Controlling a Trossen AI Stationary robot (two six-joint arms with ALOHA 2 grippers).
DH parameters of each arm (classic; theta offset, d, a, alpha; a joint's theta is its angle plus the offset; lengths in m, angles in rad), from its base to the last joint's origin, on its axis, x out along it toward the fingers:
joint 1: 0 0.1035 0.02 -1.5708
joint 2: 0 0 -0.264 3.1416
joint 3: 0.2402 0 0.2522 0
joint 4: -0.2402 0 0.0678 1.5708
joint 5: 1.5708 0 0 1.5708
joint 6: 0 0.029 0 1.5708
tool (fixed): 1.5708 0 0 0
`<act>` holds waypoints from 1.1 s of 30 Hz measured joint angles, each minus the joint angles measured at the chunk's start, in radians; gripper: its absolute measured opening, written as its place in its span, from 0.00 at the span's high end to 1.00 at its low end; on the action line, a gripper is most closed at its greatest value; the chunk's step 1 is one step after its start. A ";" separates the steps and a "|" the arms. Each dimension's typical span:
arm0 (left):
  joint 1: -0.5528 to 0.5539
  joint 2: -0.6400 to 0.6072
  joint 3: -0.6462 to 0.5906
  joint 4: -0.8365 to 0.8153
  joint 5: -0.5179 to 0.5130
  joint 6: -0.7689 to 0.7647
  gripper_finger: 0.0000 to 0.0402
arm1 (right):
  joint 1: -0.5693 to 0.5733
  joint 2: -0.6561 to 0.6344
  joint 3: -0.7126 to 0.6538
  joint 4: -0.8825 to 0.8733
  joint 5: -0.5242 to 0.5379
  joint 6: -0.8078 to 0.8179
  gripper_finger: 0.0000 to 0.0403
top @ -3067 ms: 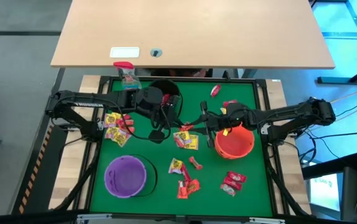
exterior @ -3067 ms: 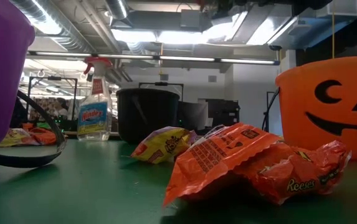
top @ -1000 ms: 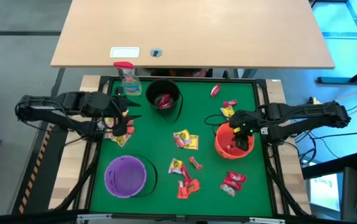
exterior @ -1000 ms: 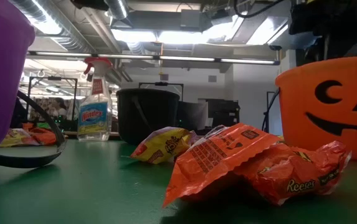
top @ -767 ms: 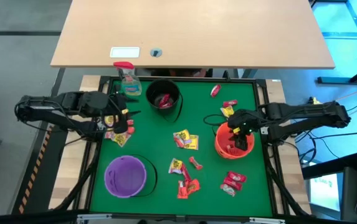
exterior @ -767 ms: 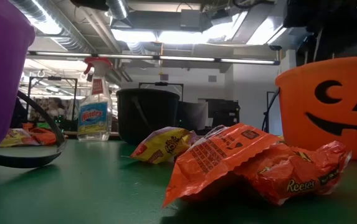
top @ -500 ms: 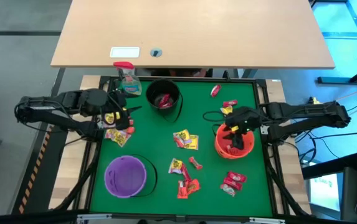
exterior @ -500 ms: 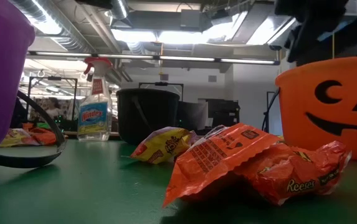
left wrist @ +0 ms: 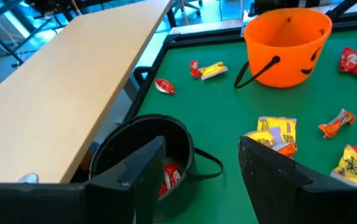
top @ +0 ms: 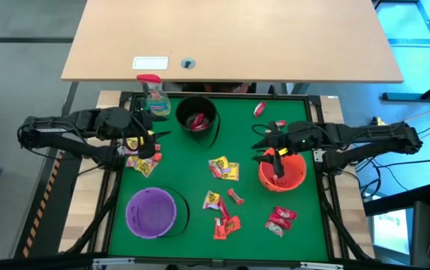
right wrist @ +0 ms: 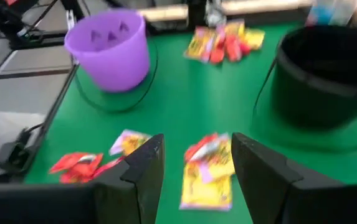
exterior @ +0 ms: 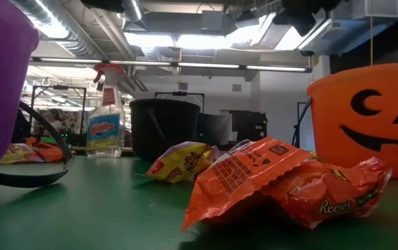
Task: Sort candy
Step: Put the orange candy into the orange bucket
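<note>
On the green table [top: 177, 180], small shiny red and yellow wrapped candy [top: 224, 169] lies scattered left of the round orange plastic bucket [top: 284, 172]. The right gripper [top: 263, 140] hovers just beyond that bucket's far-left rim, fingers spread and empty. The left gripper [top: 157, 127], likewise spread and empty, hangs well left of the bucket, over more candy.

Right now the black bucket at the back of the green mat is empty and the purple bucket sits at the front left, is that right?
Not quite. The black bucket is not empty: the high view shows red candy inside it, and the left wrist view shows it too. The purple bucket does sit at the front left of the green mat.
</note>
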 joint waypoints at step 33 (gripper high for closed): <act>0.000 0.000 0.000 0.033 -0.006 0.001 0.52 | 0.000 0.000 0.001 0.098 0.151 -0.132 0.54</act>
